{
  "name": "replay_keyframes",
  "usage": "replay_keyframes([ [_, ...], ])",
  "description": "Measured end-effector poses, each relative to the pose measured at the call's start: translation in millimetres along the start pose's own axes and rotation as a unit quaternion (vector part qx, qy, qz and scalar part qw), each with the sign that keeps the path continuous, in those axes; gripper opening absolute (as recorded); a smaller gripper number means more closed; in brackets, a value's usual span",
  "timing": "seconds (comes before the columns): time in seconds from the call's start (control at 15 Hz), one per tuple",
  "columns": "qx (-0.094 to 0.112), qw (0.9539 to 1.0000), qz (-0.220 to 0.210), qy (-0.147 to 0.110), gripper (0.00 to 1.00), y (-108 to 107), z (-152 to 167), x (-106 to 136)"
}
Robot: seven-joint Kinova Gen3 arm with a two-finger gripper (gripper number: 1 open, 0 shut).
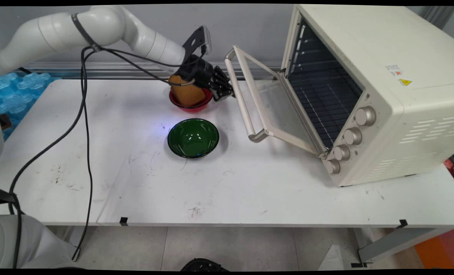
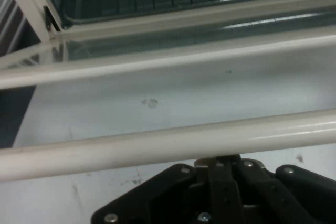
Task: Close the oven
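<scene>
Nearest on the white table [image 1: 250, 191]: green bowl [image 1: 193, 137], glossy, dark inside, nothing in it, standing alone near the table's middle. Behind it a red bowl [image 1: 190, 104] holding a brown rounded bread-like item [image 1: 186, 93] that rises above the rim; the arm's wrist partly covers both.

Gripper [image 1: 224, 93] sits just right of the red bowl, tip against or just at the door handle [image 1: 241, 100] of the toaster oven [image 1: 372, 91]. Main view doesn't show the fingers clearly. In the hand view the linkage is drawn in under the handle bar [image 2: 168, 145], fingers [image 2: 218, 162] look pressed together right below the bar, not wrapped around it; contact with the bar can't be confirmed.

Oven is cream, sits on the table's right side, four knobs [image 1: 349, 139] down its front panel, yellow warning sticker on top. Its glass door [image 1: 276, 110] hangs open, tilted partway down. Wire rack [image 1: 322, 95] inside, nothing visible on it.

Hand view only: handle bar close up, door frame behind it, rack beyond the glass. Main view only: both bowls, knobs, blue moulded plastic pieces [image 1: 15, 93] past the table's far left.
</scene>
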Motion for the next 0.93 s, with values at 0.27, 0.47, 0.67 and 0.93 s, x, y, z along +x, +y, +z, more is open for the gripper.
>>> replay_keyframes([
  [0.27, -0.001, 1.0, -0.003, 0.009, 0.0, -9, 1, 12],
  [0.47, -0.004, 0.9998, -0.005, 0.02, 0.0, -17, 3, 25],
  [0.67, -0.009, 0.9995, -0.007, 0.03, 0.0, -23, 4, 38],
  [0.93, -0.018, 0.9991, -0.006, 0.038, 0.0, -31, 7, 54],
])
